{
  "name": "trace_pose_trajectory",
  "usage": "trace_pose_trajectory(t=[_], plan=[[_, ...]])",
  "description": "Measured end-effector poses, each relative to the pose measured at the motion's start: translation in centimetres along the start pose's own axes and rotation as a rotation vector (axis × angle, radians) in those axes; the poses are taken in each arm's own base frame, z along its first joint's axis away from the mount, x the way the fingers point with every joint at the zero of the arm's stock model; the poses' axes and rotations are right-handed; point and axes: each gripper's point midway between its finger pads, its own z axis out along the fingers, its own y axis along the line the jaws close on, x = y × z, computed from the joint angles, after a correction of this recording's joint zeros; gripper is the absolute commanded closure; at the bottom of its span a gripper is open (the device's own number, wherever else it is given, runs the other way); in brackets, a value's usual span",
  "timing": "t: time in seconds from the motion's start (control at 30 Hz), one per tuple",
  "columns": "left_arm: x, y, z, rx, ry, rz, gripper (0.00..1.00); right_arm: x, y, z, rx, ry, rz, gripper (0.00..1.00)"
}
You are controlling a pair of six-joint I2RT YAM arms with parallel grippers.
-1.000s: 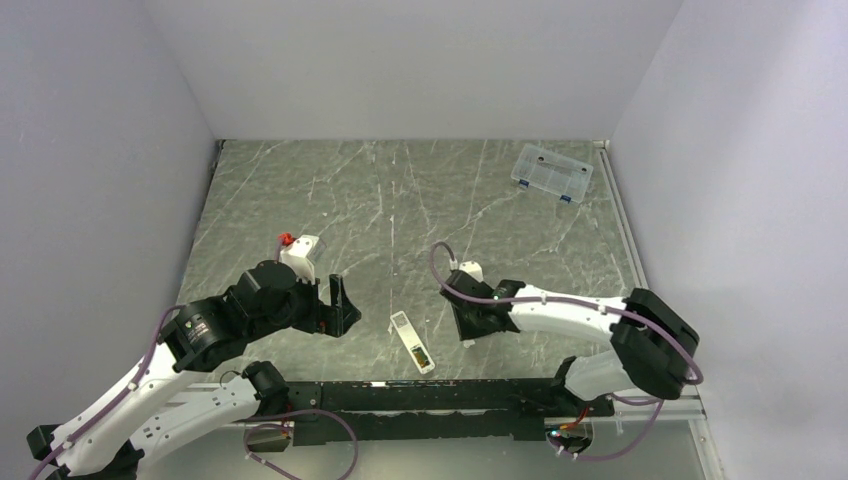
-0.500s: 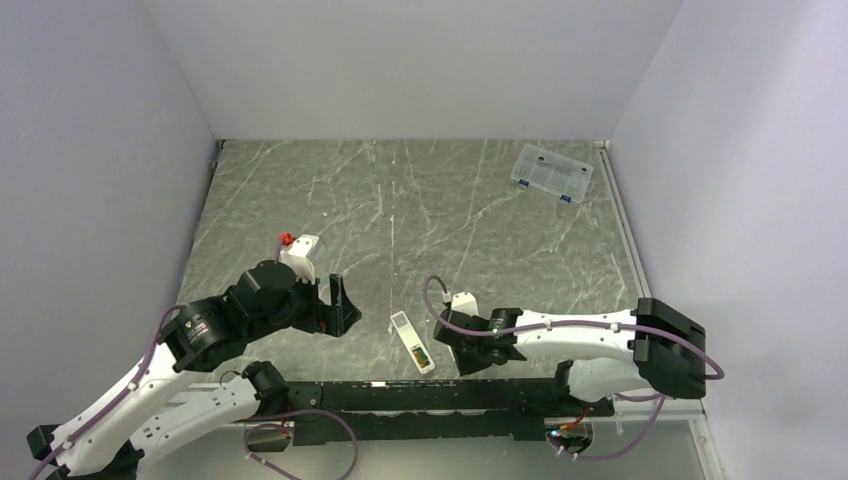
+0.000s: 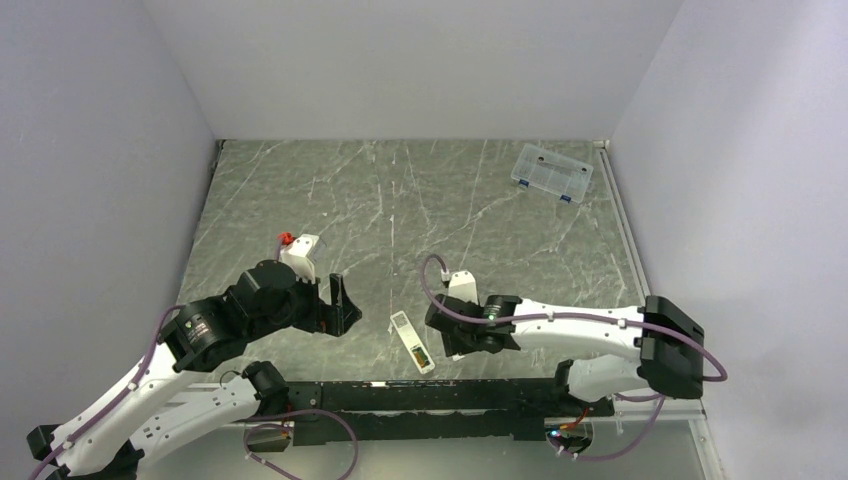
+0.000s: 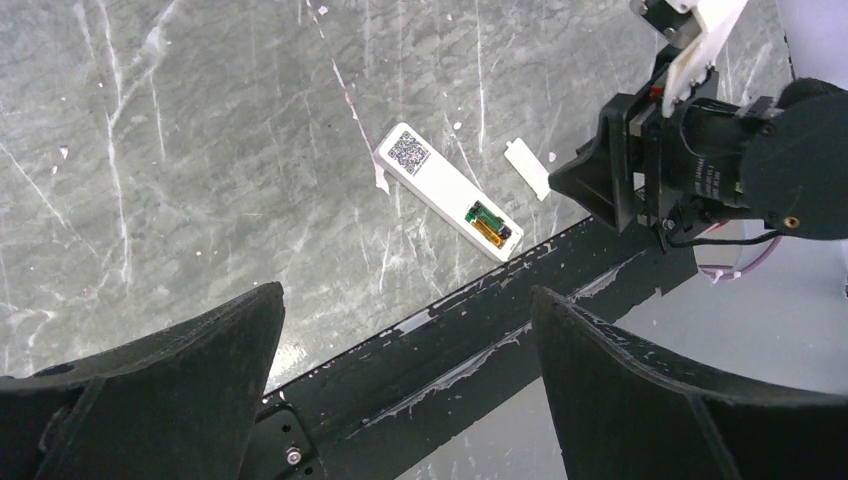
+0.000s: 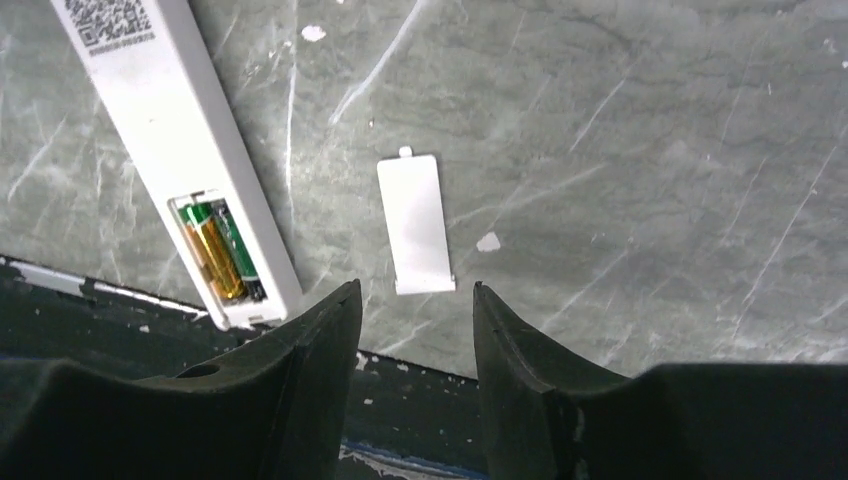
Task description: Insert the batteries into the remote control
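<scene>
The white remote control (image 3: 412,342) lies back-up near the table's front edge, its battery recess uncovered. A gold and a green battery (image 5: 218,250) sit side by side in that recess, also seen as the batteries (image 4: 487,224) in the left wrist view. A small flat white cover piece (image 5: 416,222) lies on the table just right of the remote control (image 5: 170,130). My right gripper (image 5: 415,290) hangs over the near end of that cover, open, nothing between its fingers. My left gripper (image 4: 405,295) is wide open and empty, left of the remote control (image 4: 450,192).
A clear compartment box (image 3: 552,172) sits at the far right of the table. A black rail (image 3: 420,395) runs along the near edge, just in front of the remote. Grey walls enclose the marble table (image 3: 400,200) on three sides.
My right arm has shifted only slightly, staying beside the remote, and its jaws have widened. The left arm and the remote have not moved.
</scene>
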Motion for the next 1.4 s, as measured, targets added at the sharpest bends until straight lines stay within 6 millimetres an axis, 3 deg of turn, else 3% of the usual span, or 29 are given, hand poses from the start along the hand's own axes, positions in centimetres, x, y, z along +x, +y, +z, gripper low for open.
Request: trace_pose_trajectory(t=[0.57, 1.0, 1.4], plan=[[-0.1, -0.1, -0.2, 0.008, -0.009, -0.001, 0.01, -0.5, 0.2, 3.9, 0.045, 0.053, -0.042, 0.55], [-0.1, -0.2, -0.2, 0.014, -0.007, -0.001, 0.01, 0.8, 0.8, 4.3, 0.000, 0.088, -0.042, 0.63], [-0.1, -0.2, -0.2, 0.014, -0.007, -0.001, 0.01, 2.9, 1.5, 3.3, -0.023, 0.082, -0.068, 0.69]])
